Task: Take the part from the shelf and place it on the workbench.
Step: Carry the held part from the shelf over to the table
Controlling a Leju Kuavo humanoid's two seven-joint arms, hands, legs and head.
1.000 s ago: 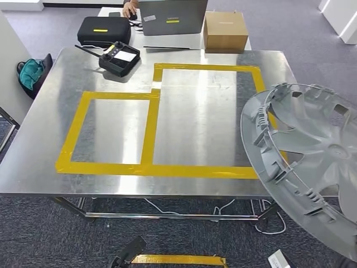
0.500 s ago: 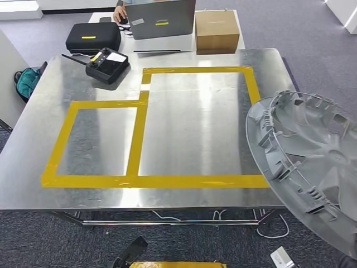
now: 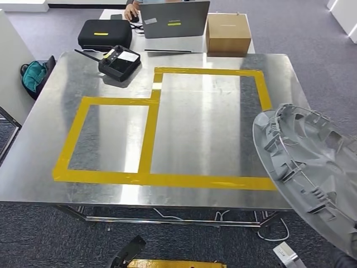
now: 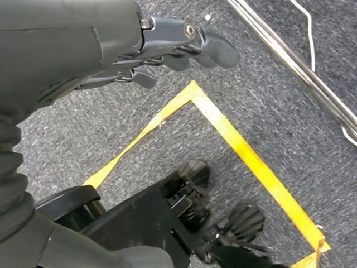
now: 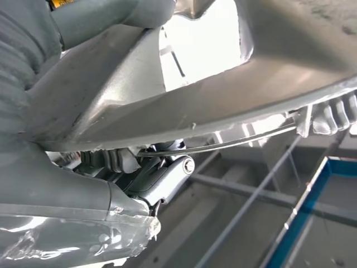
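Left hand (image 4: 168, 47): hangs low over grey carpet with yellow floor tape (image 4: 248, 156), dark fingers loosely apart, nothing in them.

Right hand (image 5: 126, 167): in the right wrist view its thumb and fingers clamp the rim of the large round grey plastic wheel cover (image 3: 313, 167). In the head view the cover is held tilted, ribbed inner face up, at the near right corner of the shiny steel workbench (image 3: 46, 162), overhanging its right edge, not resting on it.

Yellow tape rectangles (image 3: 147, 139) mark the bench top. At the far left edge lies a black remote controller (image 3: 119, 60). Beyond, on a second table: black case (image 3: 104, 33), grey laptop (image 3: 174, 18), brown cardboard box (image 3: 227, 32), a person's hand (image 3: 129, 10).
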